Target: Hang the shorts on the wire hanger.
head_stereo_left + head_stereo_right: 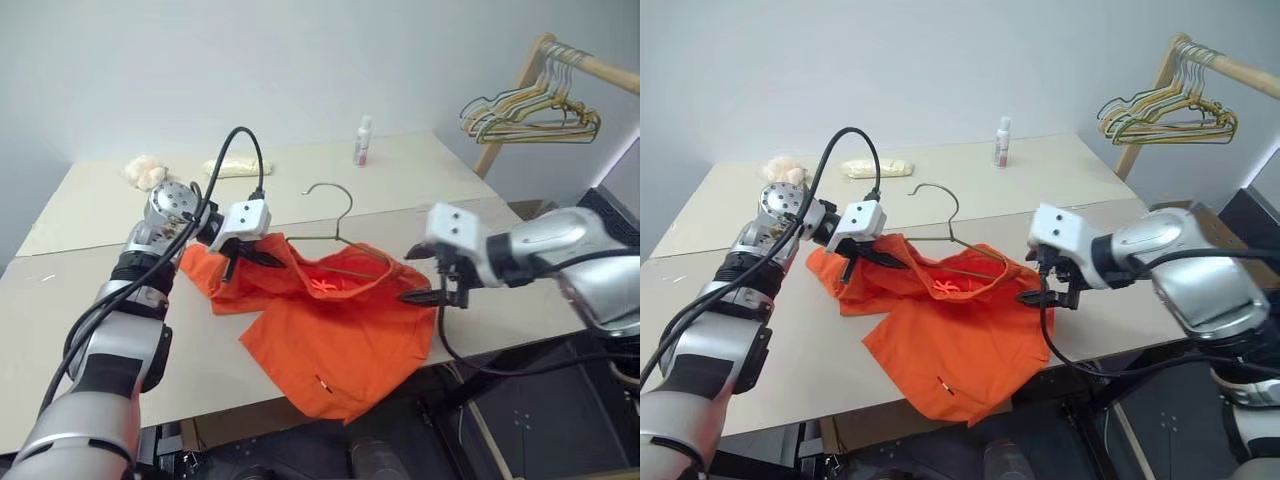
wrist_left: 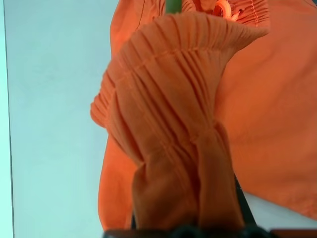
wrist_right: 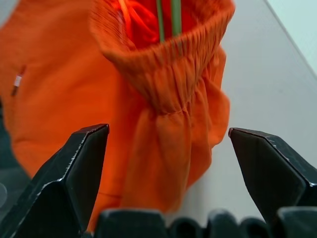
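The shorts [image 1: 335, 330] are being fitted onto the wire hanger [image 1: 340, 235], its lower part lying inside their waistband.

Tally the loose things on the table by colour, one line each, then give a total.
Orange: 1, the shorts
Grey metal: 1, the wire hanger, its lower part inside the shorts
White: 1, the small bottle
Pale yellow: 1, the flat packet
Cream: 1, the fluffy lump
Total: 5
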`<state>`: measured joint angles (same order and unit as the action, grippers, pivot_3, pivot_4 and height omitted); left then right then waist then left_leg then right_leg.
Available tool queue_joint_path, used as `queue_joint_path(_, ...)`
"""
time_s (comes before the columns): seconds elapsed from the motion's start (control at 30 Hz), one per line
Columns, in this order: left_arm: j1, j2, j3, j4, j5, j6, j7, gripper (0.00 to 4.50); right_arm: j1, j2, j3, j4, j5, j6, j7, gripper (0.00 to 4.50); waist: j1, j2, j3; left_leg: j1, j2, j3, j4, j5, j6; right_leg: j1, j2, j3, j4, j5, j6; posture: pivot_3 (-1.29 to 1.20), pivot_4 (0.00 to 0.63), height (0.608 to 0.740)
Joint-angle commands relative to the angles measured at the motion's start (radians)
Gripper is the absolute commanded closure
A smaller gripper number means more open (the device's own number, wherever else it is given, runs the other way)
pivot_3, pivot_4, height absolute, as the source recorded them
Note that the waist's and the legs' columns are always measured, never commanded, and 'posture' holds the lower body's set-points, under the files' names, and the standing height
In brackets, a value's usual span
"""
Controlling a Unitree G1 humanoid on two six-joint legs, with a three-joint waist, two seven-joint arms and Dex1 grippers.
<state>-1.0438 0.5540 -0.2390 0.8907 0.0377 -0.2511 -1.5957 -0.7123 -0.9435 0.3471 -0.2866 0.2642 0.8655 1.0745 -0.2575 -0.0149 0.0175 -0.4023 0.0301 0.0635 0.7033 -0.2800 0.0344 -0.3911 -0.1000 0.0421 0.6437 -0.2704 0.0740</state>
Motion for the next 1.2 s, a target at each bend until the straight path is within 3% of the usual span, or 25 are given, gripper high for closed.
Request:
queue_joint_path(0.03, -0.021, 0.004, 0.023, -0.03, -0.023, 0.004, 0.006, 4.5, -0.059, 0.055, 0.072, 0.077, -0.09, -0.032, -0.03, 0.02, -0.005, 0.0, 0.0, 0.0, 0.0, 0.0, 0.0, 0.0, 0.0, 0.0, 0.0, 0.0, 0.0, 0.0, 0.0, -0.25, 0.0, 0.74)
queue_joint_path(0.13, -0.019, 0.006, 0.024, -0.037, -0.023, 0.005, 0.007, 4.5, -0.088, 0.093, 0.104, 0.119, -0.121, -0.022, -0.025, 0.65, -0.006, 0.0, 0.0, -0.001, 0.0, 0.0, 0.0, 0.0, 0.0, -0.001, 0.0, 0.0, 0.0, 0.0, 0.0, -0.25, 0.0, 0.74)
queue_joint_path(0.5, 0.011, 0.018, 0.032, -0.074, -0.04, 0.006, -0.002, 4.5, -0.079, 0.091, 0.077, 0.106, -0.117, 0.0, 0.03, 4.46, -0.002, 0.0, 0.0, -0.001, 0.0, -0.001, 0.0, 0.0, 0.0, 0.0, -0.001, -0.001, 0.0, 0.0, 0.0, -0.24, 0.0, 0.74)
queue_joint_path(0.53, 0.012, 0.017, 0.032, -0.076, -0.046, 0.006, -0.01, 4.5, -0.072, 0.088, 0.072, 0.099, -0.113, 0.005, 0.035, 4.46, -0.002, 0.0, 0.0, -0.001, 0.0, -0.001, 0.0, 0.0, 0.0, 0.0, -0.001, -0.001, 0.0, 0.0, 0.0, -0.24, 0.0, 0.74)
queue_joint_path(0.63, 0.009, 0.031, -0.002, -0.095, -0.109, 0.027, -0.019, 3.79, -0.05, 0.079, 0.047, 0.073, -0.085, 0.027, 0.051, 4.5, -0.001, 0.0, 0.0, -0.001, 0.0, -0.001, 0.0, 0.0, 0.0, 0.0, -0.001, -0.001, 0.0, 0.0, 0.0, -0.25, 0.0, 0.74)
queue_joint_path(0.73, -0.025, 0.039, -0.018, -0.097, -0.183, 0.06, -0.019, 2.79, -0.009, 0.066, -0.004, 0.03, -0.024, 0.078, 0.062, 4.5, 0.0, 0.0, 0.0, -0.001, 0.0, -0.002, 0.0, 0.0, 0.0, 0.0, -0.001, -0.001, 0.0, 0.0, 0.0, -0.25, 0.0, 0.74)
queue_joint_path(1.0, -0.125, 0.02, 0.135, -0.083, -0.326, 0.217, -0.018, 0.13, 0.24, 0.055, -0.282, -0.118, 0.162, 0.343, -0.035, 4.5, 0.007, 0.0, 0.0, -0.001, 0.0, -0.002, 0.0, 0.0, 0.0, 0.001, -0.001, -0.002, -0.001, 0.0, 0.0, -0.27, 0.0, 0.74)
queue_joint_path(1.1, -0.092, 0.008, 0.198, -0.164, -0.372, 0.284, 0.041, 0.02, 0.331, 0.093, -0.42, -0.174, 0.219, 0.451, -0.107, 4.5, 0.009, 0.0, 0.0, -0.001, 0.0, -0.002, 0.0, 0.0, 0.0, 0.001, -0.001, -0.002, -0.001, 0.0, 0.0, -0.28, 0.0, 0.74)
queue_joint_path(1.2, -0.023, -0.035, 0.291, -0.345, -0.481, 0.461, 0.19, 0.02, 0.438, 0.171, -0.611, -0.249, 0.244, 0.598, -0.198, 4.5, 0.011, 0.0, 0.0, 0.001, 0.001, -0.002, 0.0, 0.0, 0.0, 0.003, -0.001, -0.001, 0.0, 0.0, 0.0, -0.3, 0.0, 0.74)
